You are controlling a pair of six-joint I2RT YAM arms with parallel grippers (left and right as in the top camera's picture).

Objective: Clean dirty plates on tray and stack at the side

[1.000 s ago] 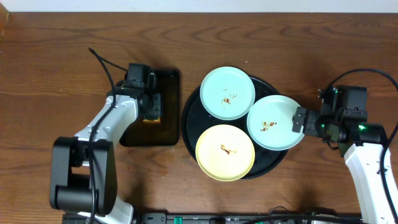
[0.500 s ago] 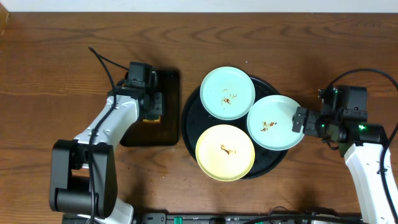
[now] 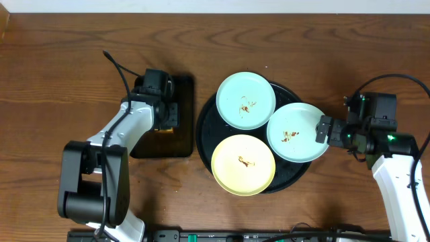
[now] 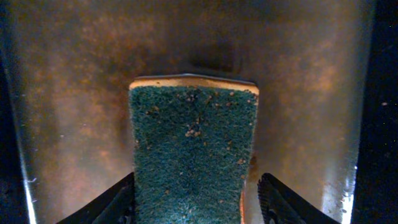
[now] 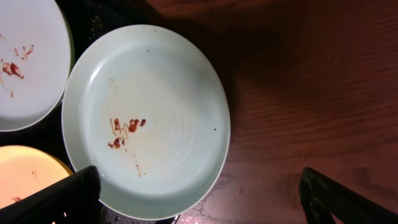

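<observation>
1. Since a second ago the left arm has swung slightly to the right. Its left gripper [image 3: 164, 113] sits over the rectangular black tray [image 3: 153, 148]. The plates and the right arm have not moved.
2. The right gripper [image 5: 199, 180] is spread wide, its fingers either side of the near rim of the right mint plate [image 3: 297, 132], holding nothing.
3. The left gripper is parted around the sponge [image 4: 193, 143], with a narrow gap at one finger, so it is not clamped.
4. The right mint plate carries reddish-brown smears near its middle. The far mint plate [image 3: 246, 100] and the yellow plate [image 3: 243, 164] have smaller specks.
5. All three plates lie flat on the round black tray [image 3: 203, 128] at mid-table, their rims crowded together and reaching past its edge. The sponge lies green side up in the rectangular tray.
</observation>
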